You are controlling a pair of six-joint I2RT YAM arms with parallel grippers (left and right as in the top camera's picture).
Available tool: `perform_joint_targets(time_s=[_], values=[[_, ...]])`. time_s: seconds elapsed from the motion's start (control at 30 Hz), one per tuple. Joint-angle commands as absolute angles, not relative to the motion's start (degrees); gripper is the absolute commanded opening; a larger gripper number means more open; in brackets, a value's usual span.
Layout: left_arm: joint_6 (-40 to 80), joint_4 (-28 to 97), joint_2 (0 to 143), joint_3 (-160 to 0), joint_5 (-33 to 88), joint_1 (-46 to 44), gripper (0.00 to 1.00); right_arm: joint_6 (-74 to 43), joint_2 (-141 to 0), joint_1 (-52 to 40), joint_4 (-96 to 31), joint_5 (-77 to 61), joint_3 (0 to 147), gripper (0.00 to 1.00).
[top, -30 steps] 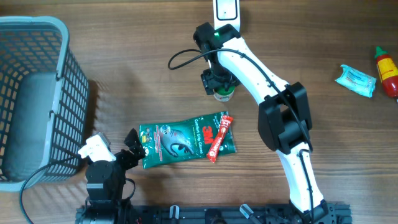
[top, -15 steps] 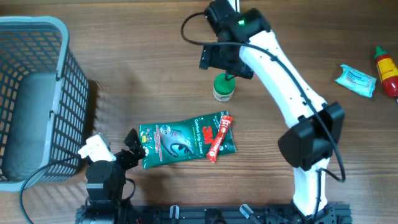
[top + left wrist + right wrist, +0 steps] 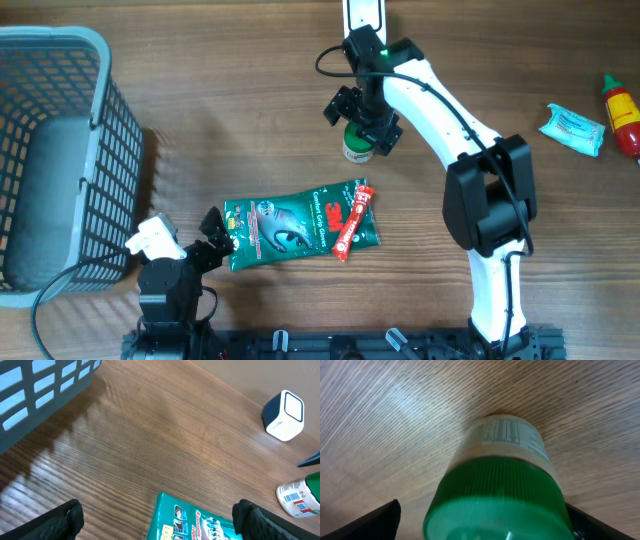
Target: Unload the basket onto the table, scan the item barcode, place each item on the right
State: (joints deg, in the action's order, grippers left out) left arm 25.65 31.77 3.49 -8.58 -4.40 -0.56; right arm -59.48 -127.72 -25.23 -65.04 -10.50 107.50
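Observation:
A small jar (image 3: 357,150) with a green lid stands upright on the wooden table. My right gripper (image 3: 362,120) hovers right over it, open. In the right wrist view the green lid (image 3: 495,505) fills the space between the two black fingertips (image 3: 372,522), which do not press on it. In the left wrist view the jar (image 3: 296,501) shows a barcode on its white label. The white and dark-blue scanner (image 3: 283,408) sits behind it, also visible at the table's far edge (image 3: 362,15). My left gripper (image 3: 213,235) rests open by the front edge.
A green packet (image 3: 300,222) with a red stick (image 3: 352,222) lying on it sits in front of the left gripper (image 3: 160,520). A grey basket (image 3: 60,150) stands at the left. A blue-white sachet (image 3: 573,128) and a red bottle (image 3: 622,110) lie at the far right.
The right arm lifted away from the jar toward the back, then came back down over it with the wrist turned. The jar stands where it was. The left arm has not moved.

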Motion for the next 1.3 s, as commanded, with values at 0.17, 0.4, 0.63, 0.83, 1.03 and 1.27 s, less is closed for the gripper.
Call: perform_joint_targets(time_s=[0.17, 0.4, 0.63, 0.83, 1.03, 1.27], values=[[26.0, 31.9, 3.2, -8.6, -3.9, -0.2, 1.00, -65.9, -128.1, -25.3, -61.3, -6.9, 100.2, 0.74], [26.0, 31.9, 3.2, -8.6, -3.9, -0.2, 1.00, -48.0, -126.9, -22.8, -64.3, -19.5, 102.5, 0.65], [26.0, 31.9, 3.2, -8.6, -3.9, -0.2, 1.00, -32.0, -118.5, -17.7, -79.6, -28.7, 103.7, 0.62], [26.0, 31.9, 3.2, -8.6, -3.9, -0.2, 1.00, -22.2, -113.1, -18.0, -92.0, -30.5, 103.6, 0.64], [26.0, 31.9, 3.2, -8.6, -3.9, -0.2, 1.00, -18.1, -107.7, -18.0, -92.2, -31.4, 102.3, 0.63], [26.0, 31.9, 3.2, -8.6, -3.9, -0.2, 1.00, -18.2, -103.1, -18.0, -92.2, -30.9, 102.3, 0.63]])
